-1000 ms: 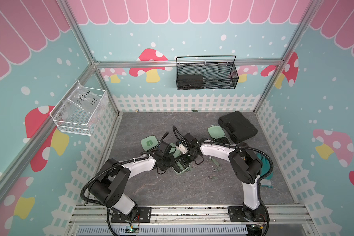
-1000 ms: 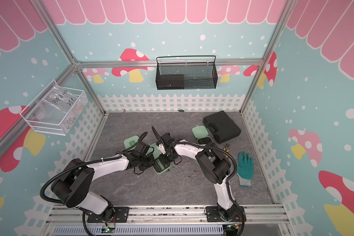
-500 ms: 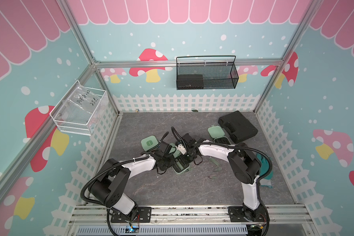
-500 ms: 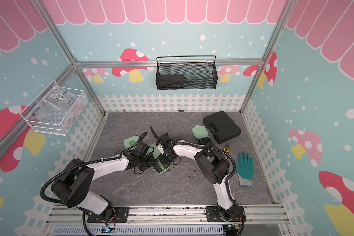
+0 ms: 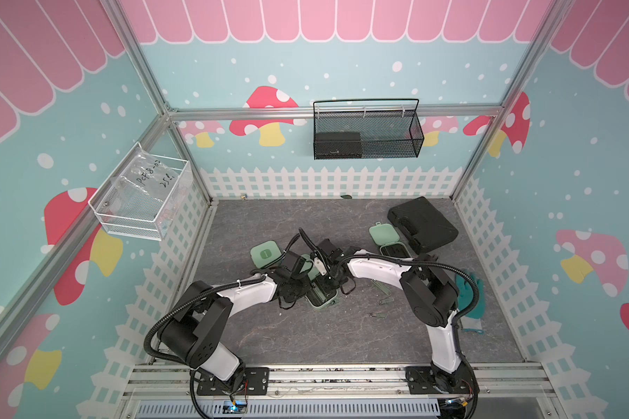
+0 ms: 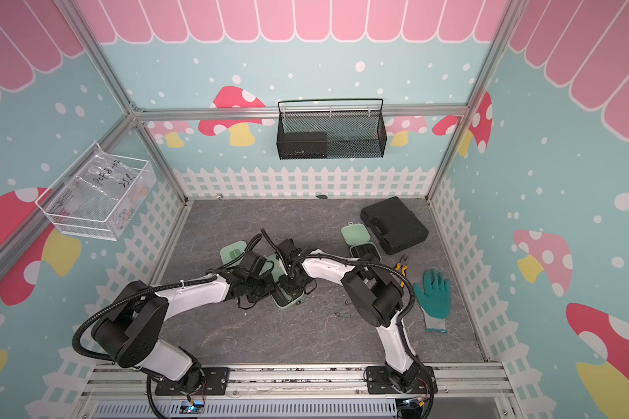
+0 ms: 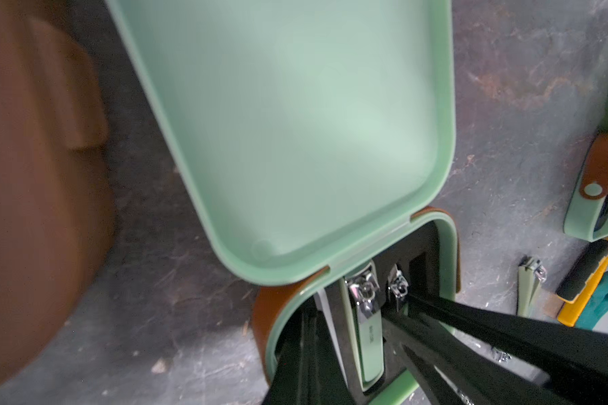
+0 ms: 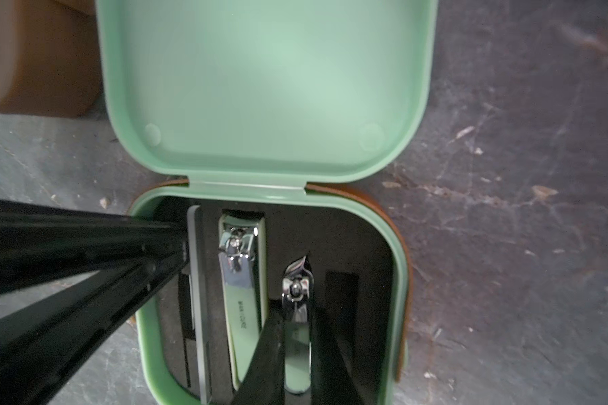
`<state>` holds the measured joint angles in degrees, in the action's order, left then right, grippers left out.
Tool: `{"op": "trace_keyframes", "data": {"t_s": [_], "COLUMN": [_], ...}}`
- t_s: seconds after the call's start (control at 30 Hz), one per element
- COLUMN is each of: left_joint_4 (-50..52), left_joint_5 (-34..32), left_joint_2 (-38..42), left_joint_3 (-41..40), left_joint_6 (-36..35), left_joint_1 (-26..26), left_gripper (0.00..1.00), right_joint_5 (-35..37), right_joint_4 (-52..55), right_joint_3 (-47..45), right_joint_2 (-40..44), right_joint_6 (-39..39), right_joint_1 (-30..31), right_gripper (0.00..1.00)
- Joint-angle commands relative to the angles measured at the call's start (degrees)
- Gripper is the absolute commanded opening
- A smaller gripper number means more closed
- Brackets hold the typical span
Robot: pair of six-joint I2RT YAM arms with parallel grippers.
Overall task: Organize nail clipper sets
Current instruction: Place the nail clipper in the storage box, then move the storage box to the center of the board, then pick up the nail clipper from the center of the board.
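An open mint green case lies mid-floor between both arms, its lid laid back. In its black insert sit a large clipper and a nail file. My right gripper is shut on a small clipper, held over the slot beside the large one. My left gripper is shut, its tips down inside the case at the file side. A closed mint case and another open one lie further back.
A black tool case lies at the back right. Yellow-handled pliers and a teal glove lie right of the right arm. Loose clippers lie on the floor near it. A black mesh basket hangs on the back wall.
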<state>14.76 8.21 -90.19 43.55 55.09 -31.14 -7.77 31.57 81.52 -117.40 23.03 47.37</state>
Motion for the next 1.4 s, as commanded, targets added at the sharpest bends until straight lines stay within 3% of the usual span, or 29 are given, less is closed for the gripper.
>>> {"op": "trace_keyframes", "data": {"t_s": [0.0,0.27,0.47,0.67,0.93,1.37], "left_joint_4": [-0.26,-0.46,-0.29,0.4,0.62,1.92], "left_joint_5": [-1.0,-0.87,-1.11,-1.2,-1.18,-1.11], "left_joint_2": [-2.7,-2.77,-3.14,-3.21,-3.34,-3.61], "left_joint_3": [0.27,0.13,0.31,0.66,1.08,1.89], "left_joint_6": [-0.42,-0.84,-1.04,-1.37,-1.77,-4.94], "left_joint_1": [0.37,0.37,0.51,0.88,1.43,5.74], "left_gripper": [0.0,0.0,0.0,0.0,0.0,0.0], "right_joint_5": [3.44,6.41,6.18,2.61,-0.14,-0.13], "right_joint_4": [-4.11,-4.0,-2.95,-0.58,2.95,3.0], "right_joint_3": [-3.47,-5.39,-6.8,-1.42,3.72,-10.52], "right_joint_2": [-3.9,-4.21,-1.43,2.78,7.63,18.97], "right_joint_6": [3.0,2.29,1.02,-1.93,-5.54,-25.29], "right_joint_1": [0.51,0.62,0.61,0.61,0.53,-0.36], "right_gripper": [0.04,0.05,0.2,0.33,0.37,0.47]}}
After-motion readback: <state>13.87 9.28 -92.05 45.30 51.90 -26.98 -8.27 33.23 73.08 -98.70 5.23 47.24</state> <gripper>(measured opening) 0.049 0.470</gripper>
